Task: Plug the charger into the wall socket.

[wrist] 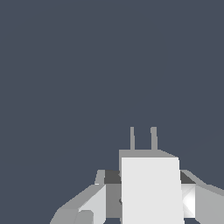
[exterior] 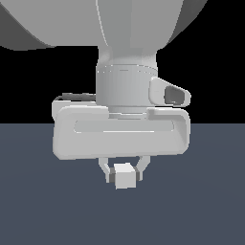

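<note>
The charger [exterior: 124, 176] is a small white cube held between the two fingers of my gripper [exterior: 124, 175], which is shut on it just above the dark floor. In the wrist view the charger [wrist: 151, 188] fills the space between the grey fingers [wrist: 94, 201], and its two thin grey prongs [wrist: 143, 138] stick out away from the hand over bare floor. The wall socket is out of view in both frames.
The large white hand and wrist of the arm [exterior: 122, 129] fill the middle of the exterior view. A flat dark blue-grey floor [wrist: 87, 78] spreads under the gripper. Black background lies behind it.
</note>
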### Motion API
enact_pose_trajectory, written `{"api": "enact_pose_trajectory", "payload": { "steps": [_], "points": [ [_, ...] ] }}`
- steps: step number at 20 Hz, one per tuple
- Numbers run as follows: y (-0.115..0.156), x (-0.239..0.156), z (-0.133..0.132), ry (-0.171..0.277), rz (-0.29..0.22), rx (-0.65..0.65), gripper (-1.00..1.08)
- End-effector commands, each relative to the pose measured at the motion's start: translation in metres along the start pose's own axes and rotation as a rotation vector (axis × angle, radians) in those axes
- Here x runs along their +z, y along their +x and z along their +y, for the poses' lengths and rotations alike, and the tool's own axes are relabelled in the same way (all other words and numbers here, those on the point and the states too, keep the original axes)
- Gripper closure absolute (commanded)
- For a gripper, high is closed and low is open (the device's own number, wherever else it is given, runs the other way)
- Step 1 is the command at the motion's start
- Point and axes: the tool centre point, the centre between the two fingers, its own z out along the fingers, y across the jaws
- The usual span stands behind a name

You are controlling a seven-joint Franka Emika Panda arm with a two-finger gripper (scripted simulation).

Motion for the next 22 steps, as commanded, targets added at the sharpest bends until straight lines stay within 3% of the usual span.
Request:
{"api": "enact_pose_trajectory", "payload": {
  "steps": [1, 15, 22],
  "points": [
    [0.004, -0.004, -0.002, 0.000, 0.001, 0.000, 1.08],
    [0.060, -0.061, -0.028, 0.000, 0.001, -0.001, 1.08],
    [0.075, -0.075, -0.035, 0.000, 0.001, -0.001, 1.08]
  ]
}}
